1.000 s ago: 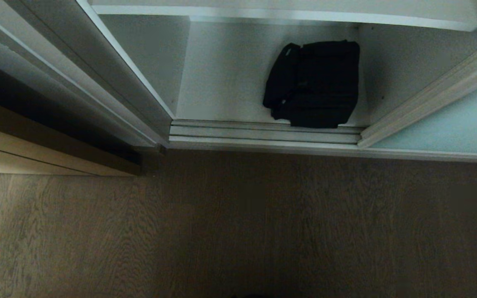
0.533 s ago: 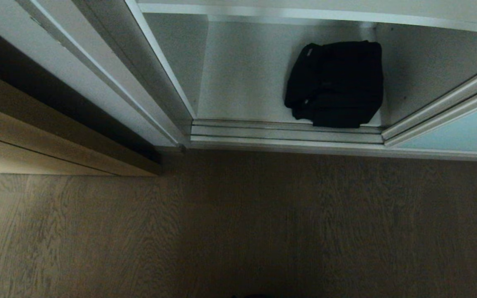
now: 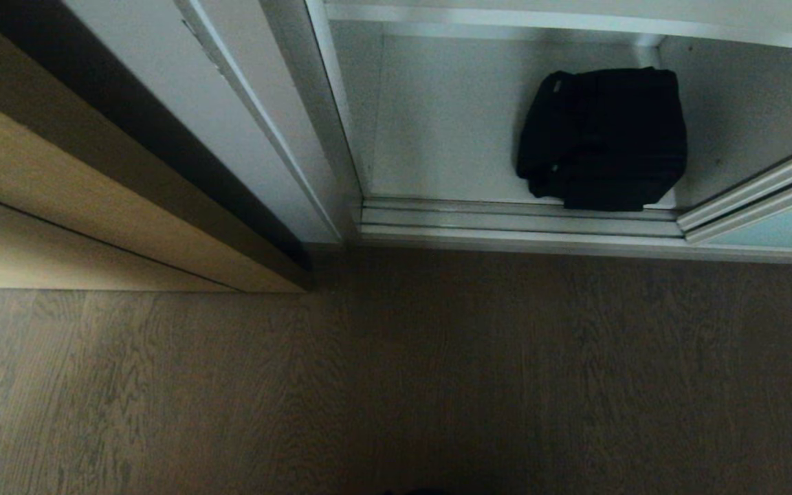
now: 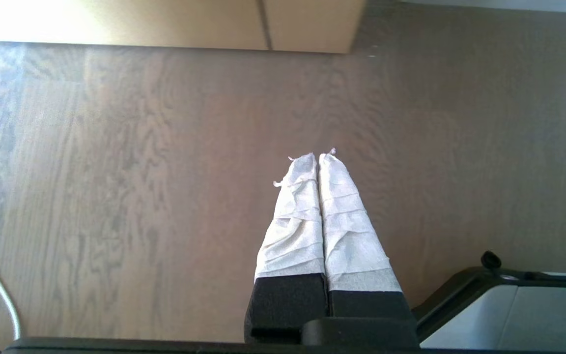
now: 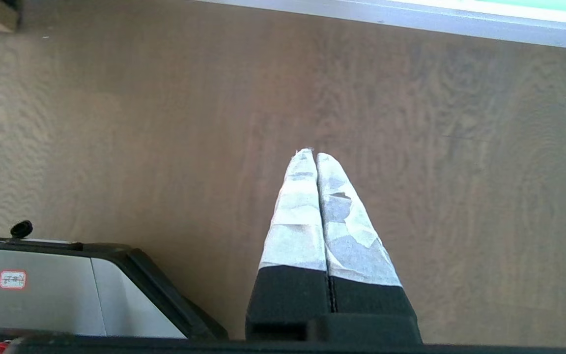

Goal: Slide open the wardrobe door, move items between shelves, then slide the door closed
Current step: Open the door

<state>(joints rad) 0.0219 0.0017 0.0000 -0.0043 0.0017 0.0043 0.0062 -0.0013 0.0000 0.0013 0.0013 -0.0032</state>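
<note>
A soft, lumpy black bag is seen at the front edge of the smooth white bottom shelf, beside the frosted turquoise sliding door. Both the left gripper and the right gripper, wrapped in white tape, are pressed closed and empty above the wood-grain floor. The whole view has shifted since earlier; the bag itself is not moved.

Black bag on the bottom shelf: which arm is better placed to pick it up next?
Right, tentatively. The black bag lies on the robot's right side, near the turquoise door. Both the left pincer and right pincer hang shut over the floor.

Black bag on btm shelf, door open.
</note>
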